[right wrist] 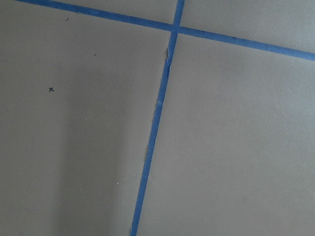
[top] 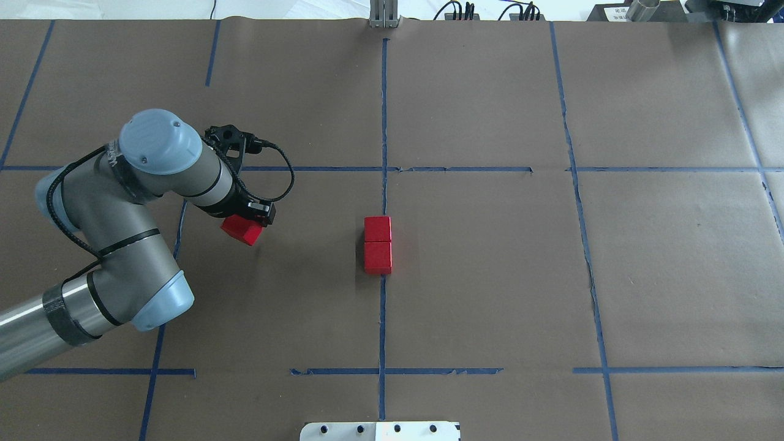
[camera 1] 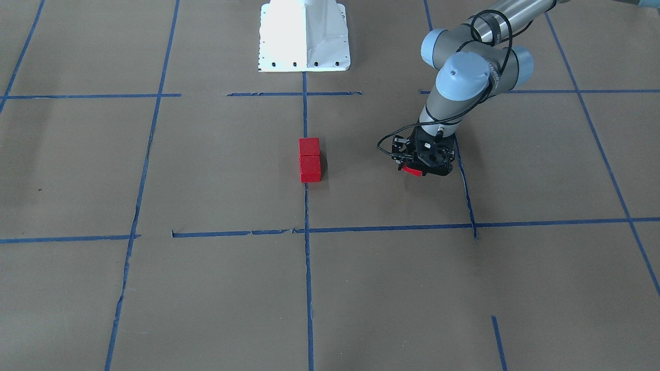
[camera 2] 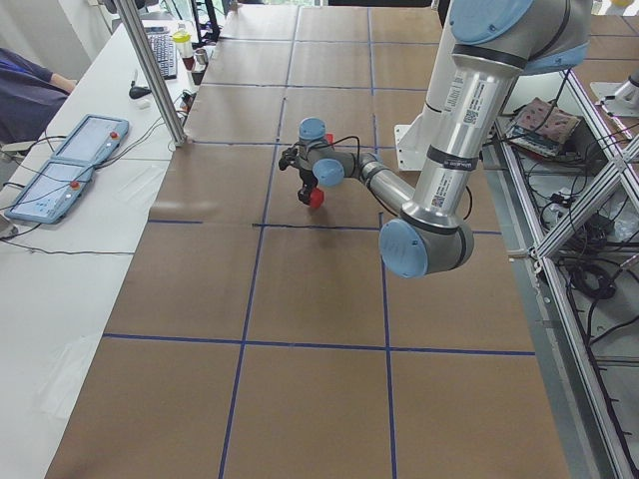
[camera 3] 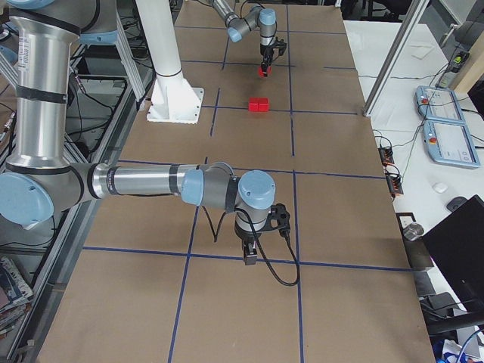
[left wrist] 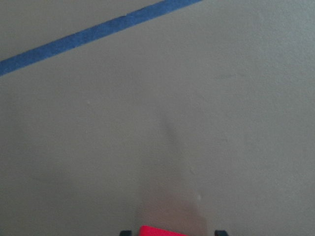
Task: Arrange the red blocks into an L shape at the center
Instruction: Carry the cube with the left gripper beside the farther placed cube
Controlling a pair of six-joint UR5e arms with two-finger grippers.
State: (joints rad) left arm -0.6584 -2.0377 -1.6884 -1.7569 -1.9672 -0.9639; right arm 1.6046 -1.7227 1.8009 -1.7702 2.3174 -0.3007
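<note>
Three red blocks point(top: 378, 257), plain matte cubes: two touching face to face in a short row on the vertical blue tape point(top: 382, 318) line of the center point(top: 478, 275); third block point(top: 239, 230) at nine o'clock from them in the overhead view, tilted, pinched in the left gripper point(top: 245, 228), jaws closed down to its width. Two arms; right gripper point(camera 3: 249, 257) visible only from the side, opening not discernible. One white base point(top: 380, 430) at six o'clock. Flat brown paper point(top: 674, 275), creased, gridded with tape, torn in spots; white bench point(camera 2: 90, 259) alongside.

two red blocks point(top: 378, 244) abut at center point(top: 478, 269), third point(top: 242, 231) apart.
</note>
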